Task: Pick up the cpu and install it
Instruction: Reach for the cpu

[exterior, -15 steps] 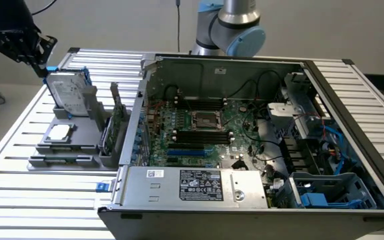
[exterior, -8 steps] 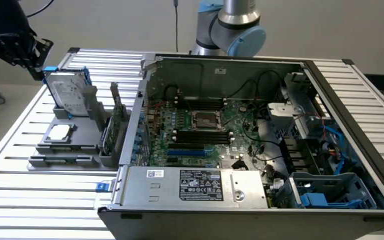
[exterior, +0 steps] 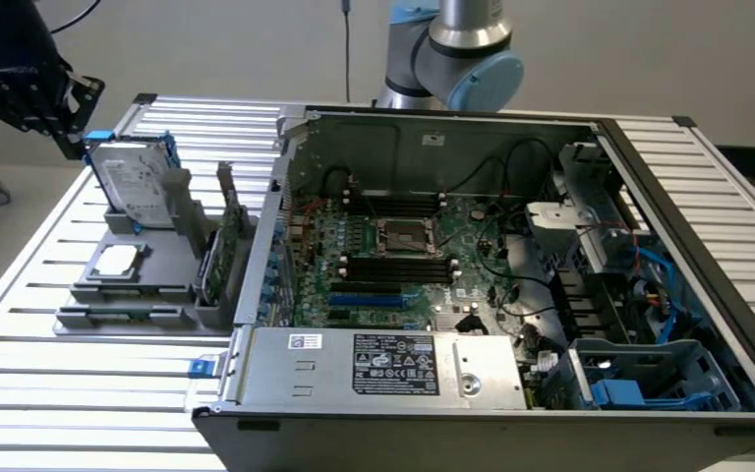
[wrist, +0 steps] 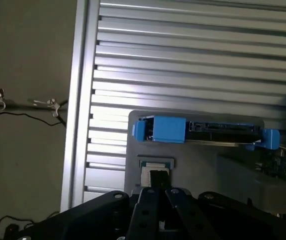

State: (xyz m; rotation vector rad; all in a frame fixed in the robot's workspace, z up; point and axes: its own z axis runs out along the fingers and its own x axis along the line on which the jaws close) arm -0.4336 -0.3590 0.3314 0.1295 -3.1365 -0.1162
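Cpu (exterior: 117, 260) flat silvery square on grey tray (exterior: 89, 292); black hand (wrist: 159, 187) closed.

No text can be read. The power supply cover (exterior: 286, 379) carries a large black-and-white printed label (exterior: 395, 364) with rows of small symbols, its print too small to read. A small white sticker (exterior: 303, 340) lies near the cover's upper corner, also unreadable. Any marking on the cpu (exterior: 118, 260) is too small to tell.

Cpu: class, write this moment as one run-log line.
gripper: shut, empty | place: in the air by hard drive | cpu: flat on gray holder, untouched | computer case: open
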